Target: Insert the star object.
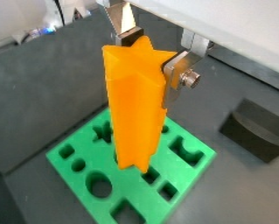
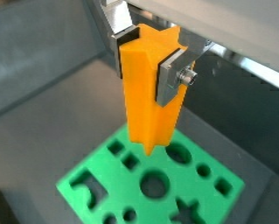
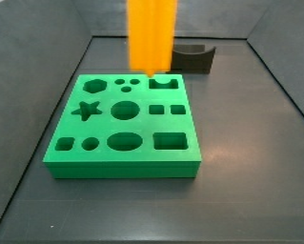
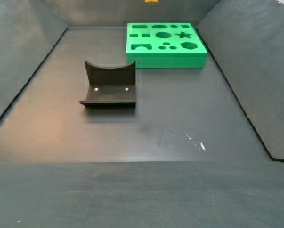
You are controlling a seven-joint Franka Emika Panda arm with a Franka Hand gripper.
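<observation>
A: So, where does the star object (image 3: 153, 36) stand?

B: It hangs upright above the green block (image 3: 126, 162), pinched near its top by the hand (image 2: 151, 54). Both wrist views show the silver fingers (image 1: 177, 70) pressed against opposite ridged sides. In a side view its lower end hovers over the block's far edge, at about 12 o'clock from the block's middle, well above the top face and, as far as I can tell, not in any opening.

A: And the target?

B: I judge it to be the star-shaped hole (image 3: 86, 111), toward 9 o'clock on the block in that side view. The peg is not over it yet.

A: How would you do this step well?

B: Keep the peg vertical, carry it across above the block without dragging, and turn the wrist until its points line up with those of the hole. Then lower slowly; if it catches on the rim, lift and realign instead of pushing. The grip sits high on a long peg, so a sideways knock could tilt it.

A: Anything else nearby?

B: A dark grey block (image 4: 109, 85) with a curved notch sits well apart from the green block on the tabletop (image 4: 168, 125).

A: Any brands or writing?

B: None that I can read in any view.
</observation>
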